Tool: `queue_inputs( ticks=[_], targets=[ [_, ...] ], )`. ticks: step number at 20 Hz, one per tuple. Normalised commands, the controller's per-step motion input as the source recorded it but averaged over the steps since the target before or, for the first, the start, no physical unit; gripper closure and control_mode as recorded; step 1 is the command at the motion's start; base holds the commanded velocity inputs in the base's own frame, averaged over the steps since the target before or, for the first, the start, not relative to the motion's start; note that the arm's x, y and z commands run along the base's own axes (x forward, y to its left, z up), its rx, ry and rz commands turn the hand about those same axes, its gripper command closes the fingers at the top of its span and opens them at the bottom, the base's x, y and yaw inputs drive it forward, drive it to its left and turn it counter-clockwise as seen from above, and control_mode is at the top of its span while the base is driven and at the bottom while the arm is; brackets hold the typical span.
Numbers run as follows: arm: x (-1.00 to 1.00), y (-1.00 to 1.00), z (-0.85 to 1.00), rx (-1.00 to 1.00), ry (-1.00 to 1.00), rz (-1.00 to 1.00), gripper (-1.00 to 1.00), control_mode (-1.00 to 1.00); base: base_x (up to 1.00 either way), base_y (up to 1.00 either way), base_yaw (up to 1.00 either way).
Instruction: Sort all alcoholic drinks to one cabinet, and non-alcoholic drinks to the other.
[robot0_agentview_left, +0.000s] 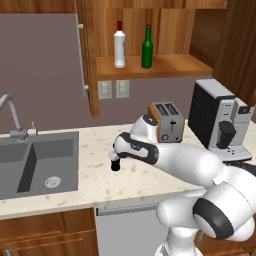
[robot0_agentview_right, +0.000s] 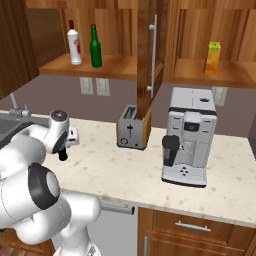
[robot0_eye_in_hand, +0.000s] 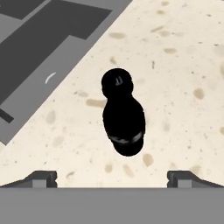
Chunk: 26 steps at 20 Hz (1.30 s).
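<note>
The small black cola bottle (robot0_eye_in_hand: 123, 118) stands upright on the speckled counter, seen from above in the hand view. My gripper (robot0_eye_in_hand: 112, 177) hovers over it, open, with one fingertip far to either side and nothing between them. The same bottle (robot0_agentview_left: 115, 165) (robot0_agentview_right: 62, 155) peeks out just under my hand in both base views, near the sink's right edge. The two alcoholic drinks, a white bottle with a red cap (robot0_agentview_left: 119, 47) (robot0_agentview_right: 74, 46) and a green glass bottle (robot0_agentview_left: 147, 47) (robot0_agentview_right: 95, 47), stand side by side on the left cabinet shelf. The orange-yellow juice carton (robot0_agentview_right: 212, 57) stands on the right cabinet shelf.
A grey sink (robot0_agentview_left: 30, 165) with a faucet (robot0_agentview_left: 12, 117) lies left of the bottle. Behind my arm stands a toaster (robot0_agentview_left: 167, 121) (robot0_agentview_right: 132, 127), with a coffee machine (robot0_agentview_left: 220, 120) (robot0_agentview_right: 189, 140) to the right. An open cabinet door (robot0_agentview_right: 150, 55) hangs between the two shelves.
</note>
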Motion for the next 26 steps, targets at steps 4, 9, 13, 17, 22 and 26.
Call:
queue_inputs(
  ticks=[4,9,13,17,22,26],
  targets=[
    [0.12,0.01,-0.16,0.0,-0.02,0.0,-1.0,-1.0,0.0,0.0,0.0],
    [0.16,0.09,-0.14,0.0,-0.02,0.0,-1.0,-1.0,0.0,0.0,0.0],
    [0.16,0.06,-0.09,0.0,-0.01,0.0,-1.0,-1.0,0.0,0.0,0.0],
    [0.13,0.01,-0.11,0.0,-0.02,0.0,-1.0,-1.0,0.0,0.0,0.0],
    [0.13,0.02,-0.08,0.0,0.0,0.0,-1.0,-1.0,0.0,0.0,0.0],
    [0.11,0.01,-0.04,0.0,0.0,0.0,-1.0,-1.0,0.0,0.0,0.0]
  ],
)
